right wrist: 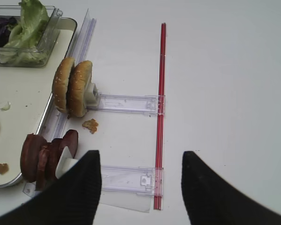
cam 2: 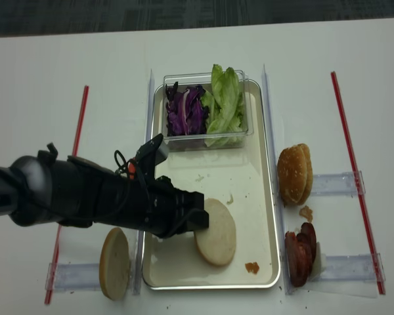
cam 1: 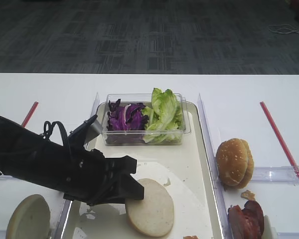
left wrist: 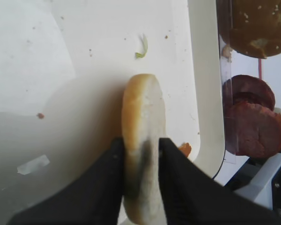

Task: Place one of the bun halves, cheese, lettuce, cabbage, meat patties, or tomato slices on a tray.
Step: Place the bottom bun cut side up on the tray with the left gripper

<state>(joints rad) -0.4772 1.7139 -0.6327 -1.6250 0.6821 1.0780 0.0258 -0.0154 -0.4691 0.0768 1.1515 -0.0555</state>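
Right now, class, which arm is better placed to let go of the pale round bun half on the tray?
Left: the left gripper straddles the pale round bun half on the off-white tray; the right gripper hangs beyond it.

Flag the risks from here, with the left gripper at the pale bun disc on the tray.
1. The left gripper has its fingers against both faces of the pale cream round bun half; soft bread may stick and drag as it withdraws.
2. The bun half lies near the off-white rectangular tray's rim, so a nudge could push it against that rim.
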